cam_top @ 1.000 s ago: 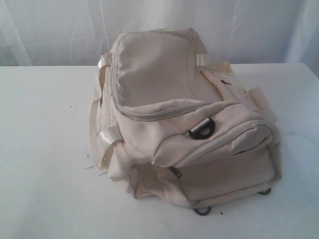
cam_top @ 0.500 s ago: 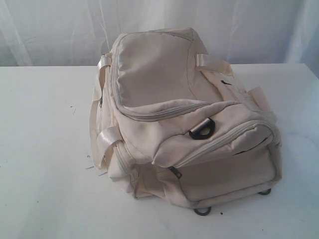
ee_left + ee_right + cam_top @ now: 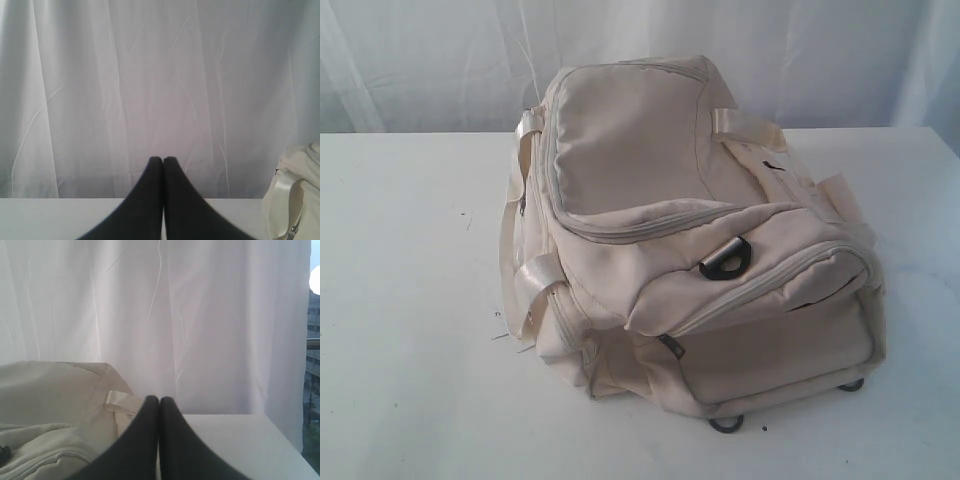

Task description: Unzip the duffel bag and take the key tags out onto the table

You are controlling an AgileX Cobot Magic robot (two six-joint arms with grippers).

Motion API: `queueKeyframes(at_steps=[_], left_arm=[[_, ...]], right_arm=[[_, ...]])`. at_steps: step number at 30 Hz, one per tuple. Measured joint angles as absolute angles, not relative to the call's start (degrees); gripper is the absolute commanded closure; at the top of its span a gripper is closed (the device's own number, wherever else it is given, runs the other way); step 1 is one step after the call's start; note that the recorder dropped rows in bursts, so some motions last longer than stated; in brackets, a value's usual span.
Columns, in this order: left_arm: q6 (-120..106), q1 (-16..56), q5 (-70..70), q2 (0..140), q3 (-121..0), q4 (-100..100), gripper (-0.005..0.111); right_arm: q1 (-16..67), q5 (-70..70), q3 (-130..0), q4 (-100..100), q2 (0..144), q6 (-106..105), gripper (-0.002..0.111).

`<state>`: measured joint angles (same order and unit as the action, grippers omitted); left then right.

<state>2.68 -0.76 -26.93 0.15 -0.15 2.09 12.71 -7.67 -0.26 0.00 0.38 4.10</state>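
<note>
The duffel bag lies on the white table. Pale grey zippers run round its top panel, a black D-ring rests on its near end, and a shiny strap hangs down its left side. My left gripper is clenched on nothing, fingers pressed together. It is off to the side of the bag and faces the white curtain. My right gripper is also clamped empty, with the bag close ahead.

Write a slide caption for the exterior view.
Cream duffel bag sits on the white table, black D-ring on top; no arm in frame.
</note>
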Motion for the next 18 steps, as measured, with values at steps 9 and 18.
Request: queueKeyframes(at_steps=[9, 18], left_arm=[[2.68, -0.76, -33.34, 0.15, -0.15, 2.09, 0.107], [17.01, -0.76, -36.40, 0.06, -0.15, 2.09, 0.107]], right_arm=[[12.71, -7.65, -0.26, 0.00, 0.38, 5.64, 0.108], [12.71, -7.62, -0.26, 0.00, 0.38, 7.41, 0.108]])
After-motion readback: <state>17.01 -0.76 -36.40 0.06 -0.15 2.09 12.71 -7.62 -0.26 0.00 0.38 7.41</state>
